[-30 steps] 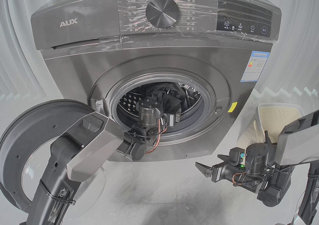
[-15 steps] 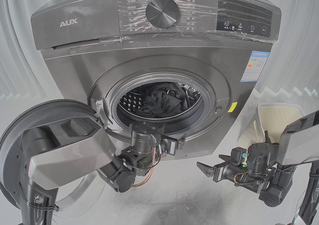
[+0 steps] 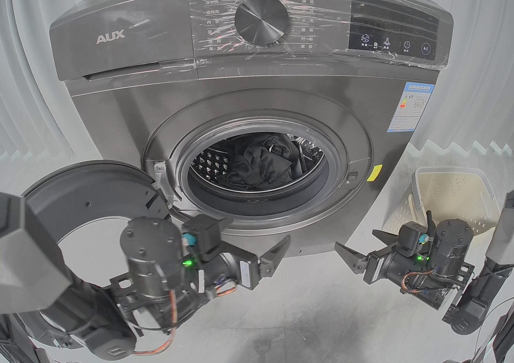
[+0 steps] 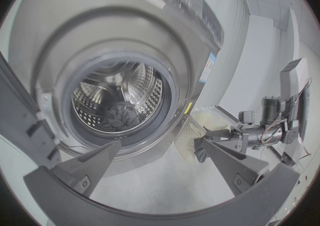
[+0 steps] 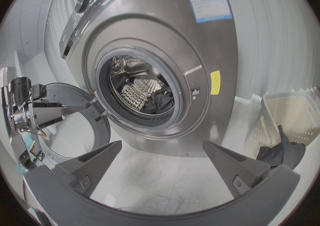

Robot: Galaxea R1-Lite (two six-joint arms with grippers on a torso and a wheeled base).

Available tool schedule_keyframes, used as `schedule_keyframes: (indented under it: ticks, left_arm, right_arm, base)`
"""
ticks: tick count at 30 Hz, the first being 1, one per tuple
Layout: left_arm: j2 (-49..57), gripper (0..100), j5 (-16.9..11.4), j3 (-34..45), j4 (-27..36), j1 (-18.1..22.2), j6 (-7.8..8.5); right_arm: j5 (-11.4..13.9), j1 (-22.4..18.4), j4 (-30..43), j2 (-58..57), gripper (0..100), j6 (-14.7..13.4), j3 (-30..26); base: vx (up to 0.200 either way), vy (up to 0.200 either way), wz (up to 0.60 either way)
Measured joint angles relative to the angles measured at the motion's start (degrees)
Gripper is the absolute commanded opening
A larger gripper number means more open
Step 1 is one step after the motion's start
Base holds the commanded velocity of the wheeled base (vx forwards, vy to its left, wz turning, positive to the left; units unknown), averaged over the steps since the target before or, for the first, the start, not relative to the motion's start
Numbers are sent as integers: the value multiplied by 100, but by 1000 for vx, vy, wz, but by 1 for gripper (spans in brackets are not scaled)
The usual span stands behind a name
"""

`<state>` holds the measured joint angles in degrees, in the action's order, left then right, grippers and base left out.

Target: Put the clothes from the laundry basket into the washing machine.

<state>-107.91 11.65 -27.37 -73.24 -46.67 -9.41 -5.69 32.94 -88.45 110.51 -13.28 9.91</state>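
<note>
White pleated curtain [image 3: 32, 58] is hanging behind everything, and pale grey floor [image 3: 300, 321] is running underneath. Washing machine [image 3: 134, 107] is sitting dead centre in the head view, its door [image 3: 85, 192] hanging fully open at 8 o'clock of the drum opening. Dark clothes [image 3: 265, 160] are lying bunched inside the drum [image 3: 211, 163] (both wrist views are showing the same heap low in the drum). Laundry basket [image 3: 455, 192] is standing on the floor at 4 o'clock of the machine, just beside its right corner. One dark garment [image 5: 283, 155] is draping over the basket's near rim, partly outside.

Left gripper [image 4: 158, 142] is hovering at 6 o'clock below the opening, outside the drum, jaws spread wide and holding nothing. Right gripper [image 3: 355, 239] is hovering at 5 o'clock, between the machine front and the basket, jaws also spread and empty, pointing toward the robot's left. Both are sitting clear of the floor and apart from each other.

Clear film is wrapping the control panel [image 3: 321, 21] and its dial [image 3: 261, 19]. Blue label [image 3: 411, 107] and yellow sticker [image 3: 375, 172] are sticking on the front at 3 o'clock of the opening.
</note>
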Motion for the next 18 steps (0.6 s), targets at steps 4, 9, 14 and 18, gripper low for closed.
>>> schedule_keyframes:
  ticks: [4, 9, 14, 18]
  left_arm:
    - [857, 100, 20, 719, 2, -49, -6]
    - [1798, 100, 44, 1473, 6, -46, -16]
    - [2564, 100, 88, 2026, 99, 190, 38]
    - [3010, 100, 96, 2321, 176, 389, 127]
  right_arm:
    - [-163, 10, 11, -475, 100, 179, -236]
    - [-293, -34, 60, -1228, 100, 400, -636]
    - [-347, -67, 502, -1941, 100, 485, -844]
    - [-390, -59, 1262, -2487, 100, 510, -881]
  base:
    - [0, 0, 0]
    - [0, 0, 0]
    - [-160, 0, 0]
    - [-200, 0, 0]
